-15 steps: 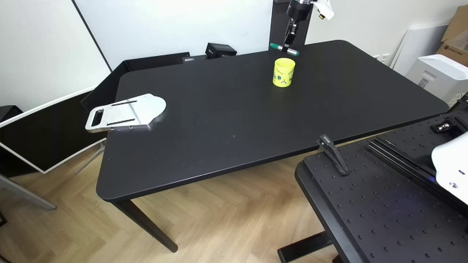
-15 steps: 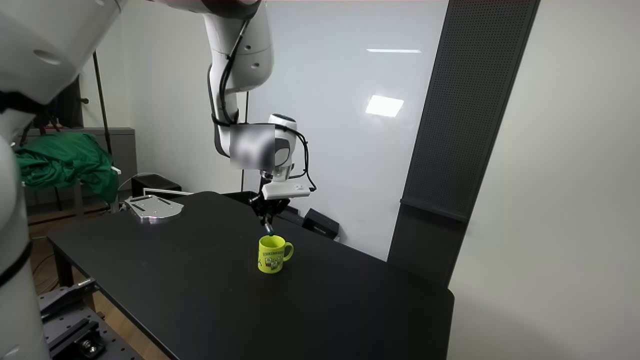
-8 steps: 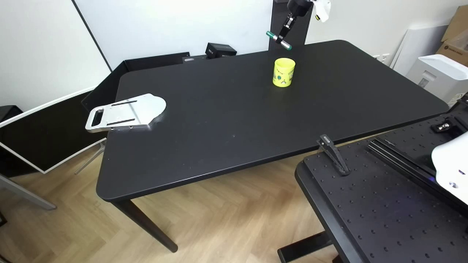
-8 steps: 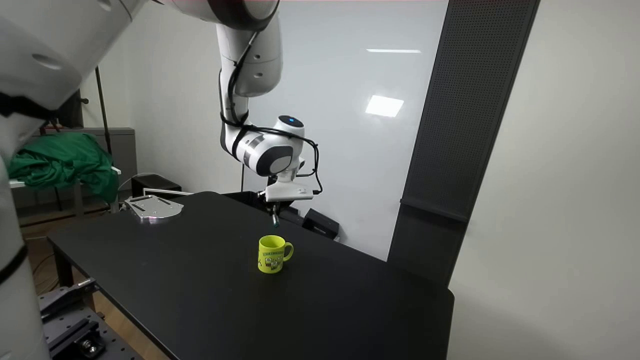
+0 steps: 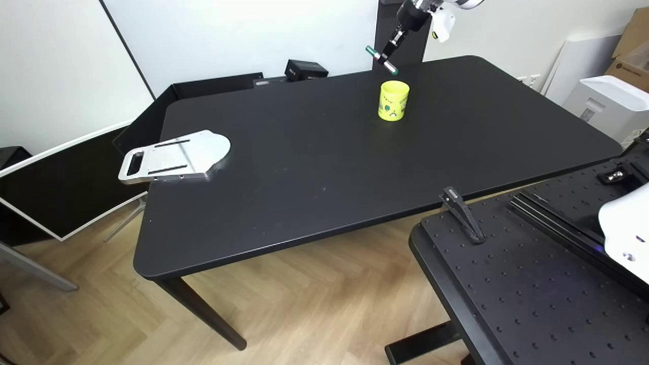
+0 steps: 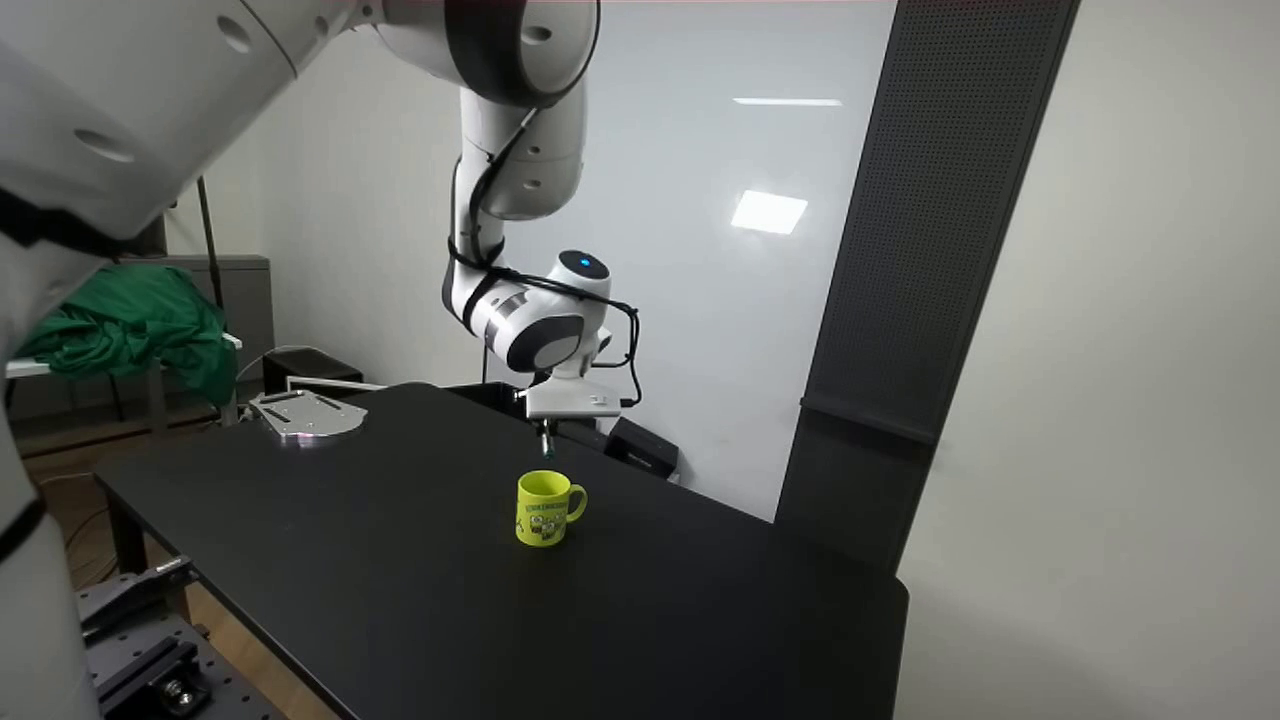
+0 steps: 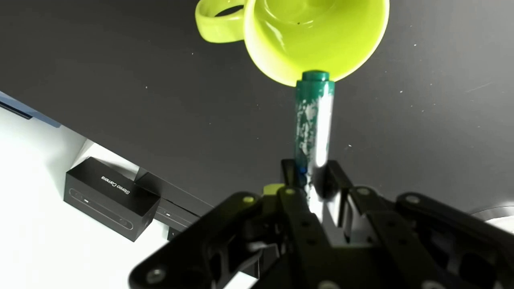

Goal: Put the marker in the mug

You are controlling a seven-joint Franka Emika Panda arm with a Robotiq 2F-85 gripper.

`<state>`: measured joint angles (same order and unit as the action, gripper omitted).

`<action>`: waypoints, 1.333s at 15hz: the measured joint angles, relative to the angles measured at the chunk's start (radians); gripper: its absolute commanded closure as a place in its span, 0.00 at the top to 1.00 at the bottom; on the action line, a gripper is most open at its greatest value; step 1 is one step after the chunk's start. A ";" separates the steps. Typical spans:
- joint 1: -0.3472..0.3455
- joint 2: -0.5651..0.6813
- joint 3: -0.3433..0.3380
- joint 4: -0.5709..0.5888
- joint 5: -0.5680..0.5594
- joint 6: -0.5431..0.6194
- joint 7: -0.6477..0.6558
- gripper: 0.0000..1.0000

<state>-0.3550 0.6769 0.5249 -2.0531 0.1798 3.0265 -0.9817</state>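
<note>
Green marker (image 7: pixel 313 132) clamped aslant in the pincer (image 7: pixel 311 175), apart from the mug (image 5: pixel 393 104) below. Aligning step, apparently; next, likely: tip steeper, centre over the opening, lower, let go. Beneath the pincer, broad tabletop (image 5: pixel 329 157), seemingly ample for swinging; off to one side, tabletop edge, then box (image 7: pixel 112 196).

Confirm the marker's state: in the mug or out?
Out: the pincer grips the marker, and both exterior views show a gap between marker and mug.
</note>
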 measured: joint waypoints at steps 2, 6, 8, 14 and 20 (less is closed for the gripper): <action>-0.004 0.002 0.004 0.000 -0.002 0.000 0.000 0.21; -0.004 0.002 0.006 0.000 -0.002 0.000 0.000 0.21; -0.004 0.002 0.006 0.000 -0.002 0.000 0.000 0.21; -0.003 0.002 0.003 0.000 -0.039 0.000 0.005 0.05; -0.015 0.008 0.023 0.000 -0.054 0.025 0.006 0.05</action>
<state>-0.3699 0.6847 0.5481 -2.0530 0.1260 3.0511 -0.9760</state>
